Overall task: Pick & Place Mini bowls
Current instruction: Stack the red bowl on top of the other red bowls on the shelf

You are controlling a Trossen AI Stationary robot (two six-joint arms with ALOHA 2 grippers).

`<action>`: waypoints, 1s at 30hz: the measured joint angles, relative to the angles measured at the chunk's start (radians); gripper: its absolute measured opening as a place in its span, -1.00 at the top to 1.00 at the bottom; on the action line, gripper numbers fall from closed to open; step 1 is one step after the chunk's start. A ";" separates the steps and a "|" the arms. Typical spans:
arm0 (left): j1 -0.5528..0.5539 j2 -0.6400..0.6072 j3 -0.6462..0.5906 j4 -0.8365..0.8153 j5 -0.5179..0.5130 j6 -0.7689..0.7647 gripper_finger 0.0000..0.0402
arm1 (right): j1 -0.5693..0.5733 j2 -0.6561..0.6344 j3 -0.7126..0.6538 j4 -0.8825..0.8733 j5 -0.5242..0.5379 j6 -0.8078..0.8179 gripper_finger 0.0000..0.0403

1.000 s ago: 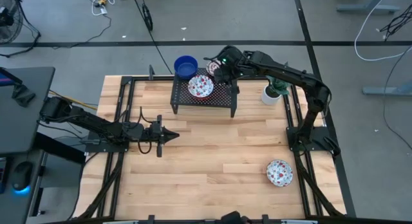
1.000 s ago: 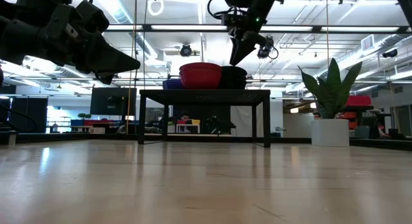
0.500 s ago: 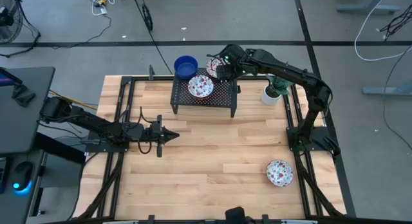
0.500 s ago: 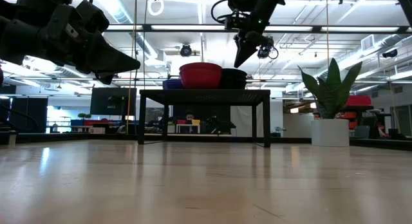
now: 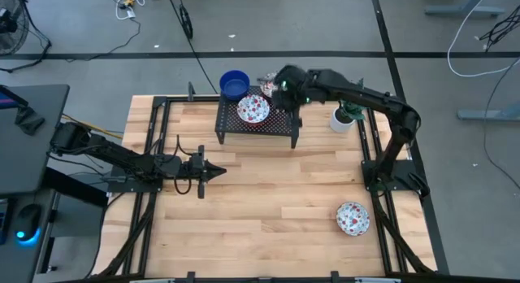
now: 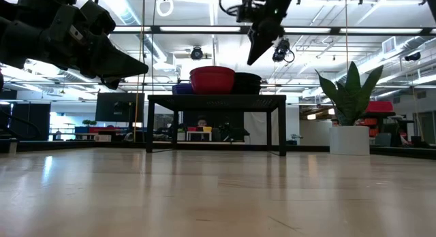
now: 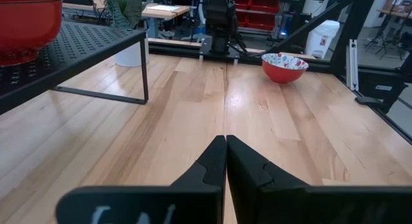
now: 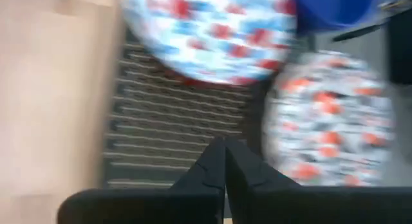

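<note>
Three mini bowls (image 5: 253, 110) sit on the black rack (image 5: 280, 125), one floral bowl (image 5: 353, 218) waits well away from it, right pincer (image 5: 282, 81) closed empty above the rack.

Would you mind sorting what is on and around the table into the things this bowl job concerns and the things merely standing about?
Job:
- blue bowl
- floral bowl on the rack
- second floral bowl beside it
- floral bowl on the table
- black rack

Standing about:
- potted plant

Wooden desk (image 5: 260, 193) bearing a black mesh rack (image 5: 256, 124), a white plant pot (image 5: 342, 119) and one floral mini bowl (image 5: 353, 218).
</note>
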 joint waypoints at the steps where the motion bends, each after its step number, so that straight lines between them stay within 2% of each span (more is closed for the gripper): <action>1: 0.000 0.000 0.000 0.000 0.000 0.000 0.93 | 0.030 -0.001 0.000 -0.030 -0.002 0.037 0.99; 7: 0.000 0.000 0.000 -0.005 0.004 0.000 0.93 | 0.269 -0.011 -0.026 -0.202 -0.004 0.173 0.99; 10: 0.000 0.000 0.000 -0.005 0.039 0.000 0.93 | 0.411 -0.050 -0.127 -0.202 -0.005 0.240 0.99; 13: 0.000 0.000 0.000 -0.005 0.065 0.000 0.93 | 0.561 -0.115 -0.257 -0.201 -0.004 0.381 0.99; 17: 0.000 0.000 0.000 -0.003 0.068 0.001 0.93 | 0.767 -0.207 -0.401 -0.202 0.000 0.708 1.00; 23: 0.000 0.000 0.002 0.021 0.042 0.052 0.93 | 1.031 -0.316 -0.562 -0.104 -0.063 1.386 0.89; 27: 0.000 0.000 0.002 0.071 0.041 0.097 0.93 | 1.161 -0.335 -0.663 0.049 -0.086 1.628 0.66; 30: 0.000 0.000 0.002 0.098 0.041 0.133 0.93 | 1.232 -0.320 -0.720 0.135 -0.086 1.734 0.42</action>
